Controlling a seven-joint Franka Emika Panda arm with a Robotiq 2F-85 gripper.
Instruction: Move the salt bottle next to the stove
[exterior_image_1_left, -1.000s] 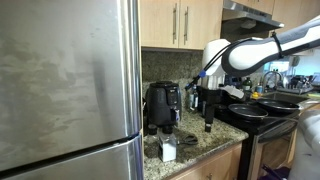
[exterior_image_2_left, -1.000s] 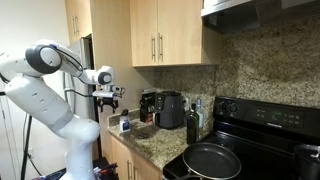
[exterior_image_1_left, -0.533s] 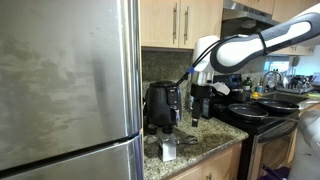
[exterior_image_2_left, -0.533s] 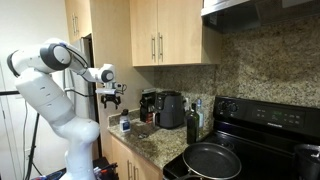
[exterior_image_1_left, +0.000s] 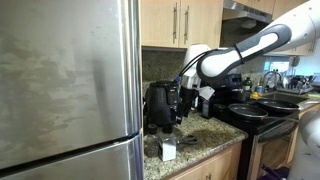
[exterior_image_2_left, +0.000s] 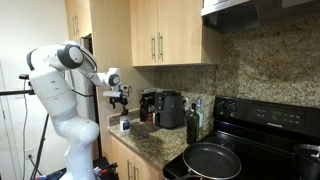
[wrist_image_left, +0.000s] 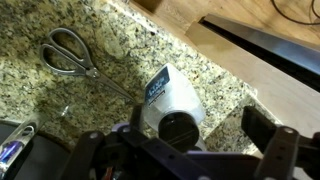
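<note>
The gripper (wrist_image_left: 183, 152) hangs over the granite counter (wrist_image_left: 35, 95), jaws spread wide and nothing in them. The salt bottle (wrist_image_left: 170, 98) sits almost directly beneath it, near the counter's front edge, with scissors (wrist_image_left: 68, 52) lying just beside and the stove (exterior_image_2_left: 262, 140) well apart at the far end. For a clean pickup I'd drop straight down, centre the jaws on the white body below the dark cap, steer clear of the scissors, and close only once both fingers straddle it. How much height remains is hard to judge
</note>
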